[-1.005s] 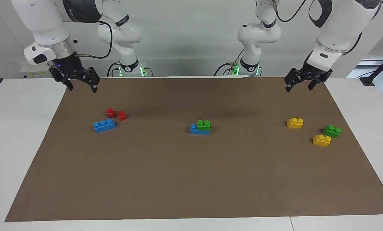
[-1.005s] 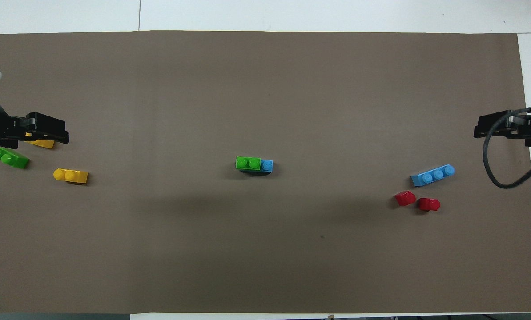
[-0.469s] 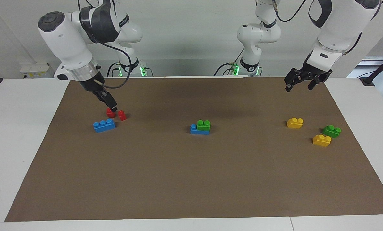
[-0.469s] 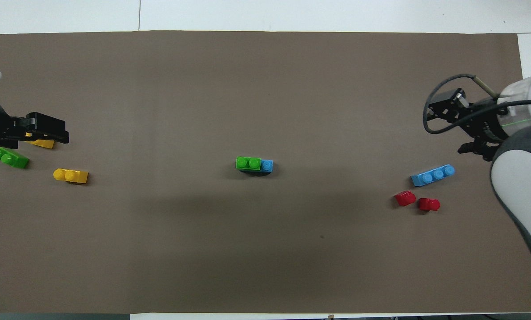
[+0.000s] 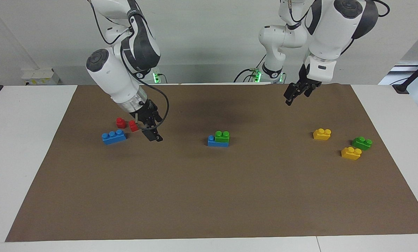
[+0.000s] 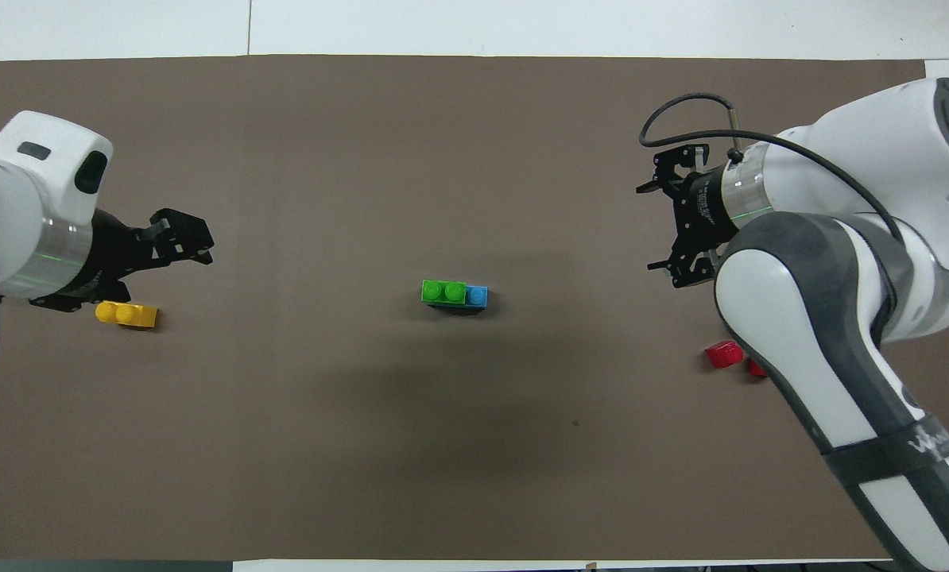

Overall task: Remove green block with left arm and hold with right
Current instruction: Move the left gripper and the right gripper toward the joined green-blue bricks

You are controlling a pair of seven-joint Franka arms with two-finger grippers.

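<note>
The bright green block (image 5: 222, 136) sits stacked on a blue brick (image 5: 213, 142) in the middle of the brown mat; it also shows in the overhead view (image 6: 443, 291). My right gripper (image 5: 153, 135) hangs open and empty over the mat between the red blocks and the stack; it also shows in the overhead view (image 6: 659, 224). My left gripper (image 5: 294, 96) is open and empty, up over the mat between the stack and the yellow bricks; it also shows in the overhead view (image 6: 188, 241). Neither gripper touches the stack.
Two red blocks (image 5: 120, 122) and a loose blue three-stud brick (image 5: 113, 136) lie toward the right arm's end. Two yellow bricks (image 5: 322, 134) (image 5: 351, 153) and a darker green brick (image 5: 362, 142) lie toward the left arm's end.
My right gripper has swung from the mat's corner past the red blocks toward the middle stack. My left gripper has moved from its corner toward the middle. No brick has moved.
</note>
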